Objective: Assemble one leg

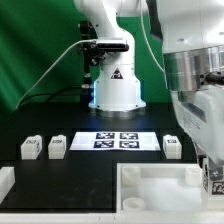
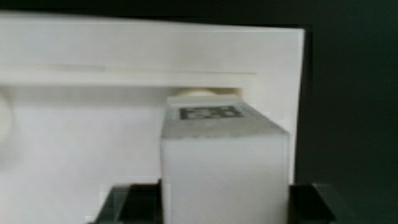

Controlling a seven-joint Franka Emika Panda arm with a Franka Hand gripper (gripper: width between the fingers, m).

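Note:
My gripper (image 2: 221,206) is shut on a leg (image 2: 222,150), a white block whose black-and-white tag faces the wrist camera. Its far end touches or nearly touches the white tray's (image 2: 107,50) surface near a corner. In the exterior view my gripper (image 1: 211,178) is low at the exterior view's right edge, over the tray's (image 1: 150,172) right corner, and the held leg's tag (image 1: 216,185) just shows. Three more legs lie on the black table: two at the exterior view's left (image 1: 31,148) (image 1: 57,147) and one at the right (image 1: 172,147).
The marker board (image 1: 119,140) lies in the middle, in front of the robot base (image 1: 115,90). A white part (image 1: 5,181) sits at the exterior view's lower left edge. Green backdrop behind.

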